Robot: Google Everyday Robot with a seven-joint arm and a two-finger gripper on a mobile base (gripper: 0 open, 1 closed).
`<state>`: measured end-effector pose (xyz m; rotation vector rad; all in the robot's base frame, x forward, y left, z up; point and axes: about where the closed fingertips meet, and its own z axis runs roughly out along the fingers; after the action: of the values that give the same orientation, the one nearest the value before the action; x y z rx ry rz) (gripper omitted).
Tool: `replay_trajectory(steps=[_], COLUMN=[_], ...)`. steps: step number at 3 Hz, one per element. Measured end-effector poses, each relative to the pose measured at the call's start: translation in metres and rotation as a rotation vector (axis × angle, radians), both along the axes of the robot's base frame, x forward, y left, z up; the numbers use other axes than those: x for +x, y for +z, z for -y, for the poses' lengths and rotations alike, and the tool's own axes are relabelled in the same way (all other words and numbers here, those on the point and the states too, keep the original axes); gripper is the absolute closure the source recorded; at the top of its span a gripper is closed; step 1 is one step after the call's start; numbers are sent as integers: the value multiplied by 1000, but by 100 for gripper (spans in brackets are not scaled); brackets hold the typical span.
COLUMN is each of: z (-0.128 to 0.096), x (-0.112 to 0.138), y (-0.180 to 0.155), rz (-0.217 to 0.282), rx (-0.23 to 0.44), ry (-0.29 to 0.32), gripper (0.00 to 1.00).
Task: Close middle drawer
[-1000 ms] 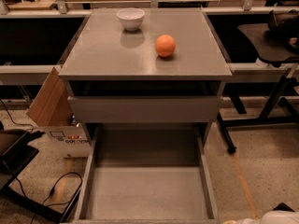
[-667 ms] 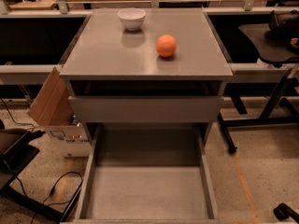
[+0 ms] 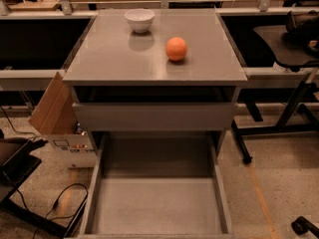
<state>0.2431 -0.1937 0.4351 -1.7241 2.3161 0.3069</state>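
Lying pulled out, middle drawer sits left of the claw, opening indiscernible.

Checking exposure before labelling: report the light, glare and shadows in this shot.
Camera view: warm, dim light; cabinet top reflects the white bowl, soft shadow beneath the orange; middle drawer darkest at its back; caster wheel a dark shape at the lower right edge.
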Motion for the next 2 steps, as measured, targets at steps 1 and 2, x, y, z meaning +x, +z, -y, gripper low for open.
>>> replay_trajectory(steps=[1,2], z=[0,-20], x=[0,12], y=[0,-18], rz=[0,-7], rx=[-1,45], ry=[0,27], gripper=[100,100])
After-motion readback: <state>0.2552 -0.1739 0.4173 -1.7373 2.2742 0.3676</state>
